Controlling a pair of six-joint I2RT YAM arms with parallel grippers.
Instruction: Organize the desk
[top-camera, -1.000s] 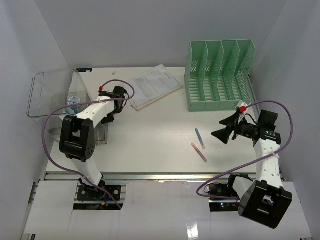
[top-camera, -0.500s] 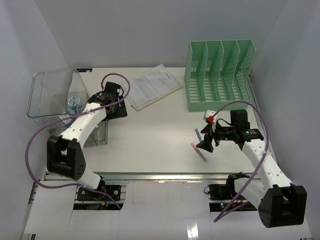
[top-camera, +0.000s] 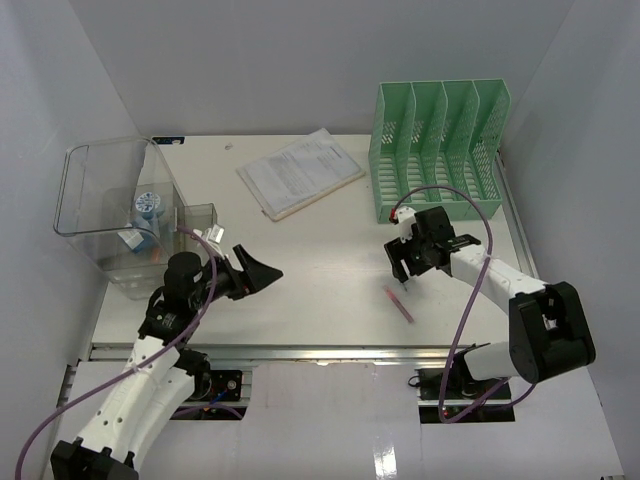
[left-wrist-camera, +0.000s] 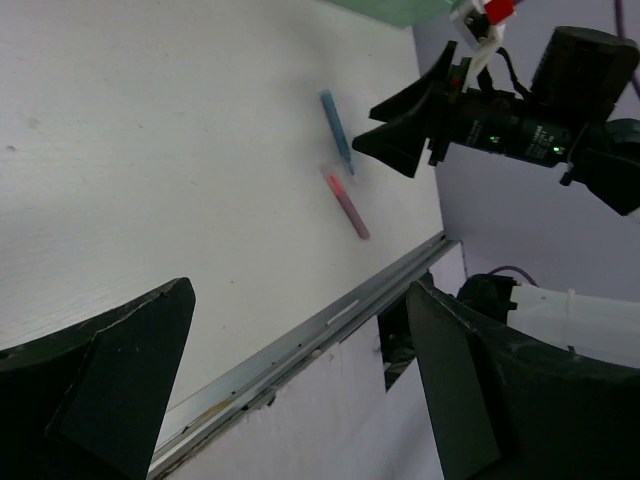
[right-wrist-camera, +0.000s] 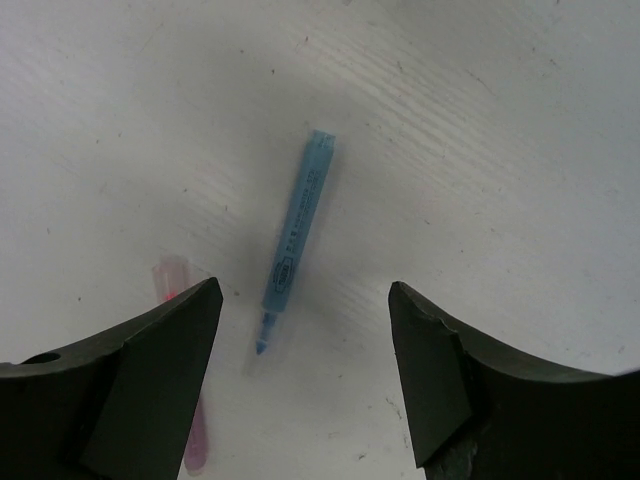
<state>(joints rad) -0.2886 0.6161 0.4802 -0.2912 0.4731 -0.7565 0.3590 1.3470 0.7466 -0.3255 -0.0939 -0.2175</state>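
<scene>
The desk (top-camera: 320, 250) is a large white tabletop with a metal rail (left-wrist-camera: 330, 310) along its front edge. A blue pen (right-wrist-camera: 295, 240) and a pink pen (top-camera: 398, 303) lie on it at the right. My right gripper (right-wrist-camera: 305, 287) is open and hovers over the blue pen, whose tip lies between the fingers, untouched. The pink pen (right-wrist-camera: 170, 275) lies by the left finger. My left gripper (top-camera: 262, 272) is open and empty, held well above the front left of the desk and pointing right. The left wrist view shows both pens, blue (left-wrist-camera: 337, 132) and pink (left-wrist-camera: 346, 205).
A mint-green file rack (top-camera: 435, 150) stands at the back right. A stack of papers (top-camera: 300, 172) lies at the back middle. A clear plastic bin (top-camera: 110, 200) holding small items sits at the left, with a small clear cup (top-camera: 200, 215) beside it.
My left arm has pulled back from beside the bin to the front left, its gripper now pointing right. My right gripper has moved left and come over the blue pen.
</scene>
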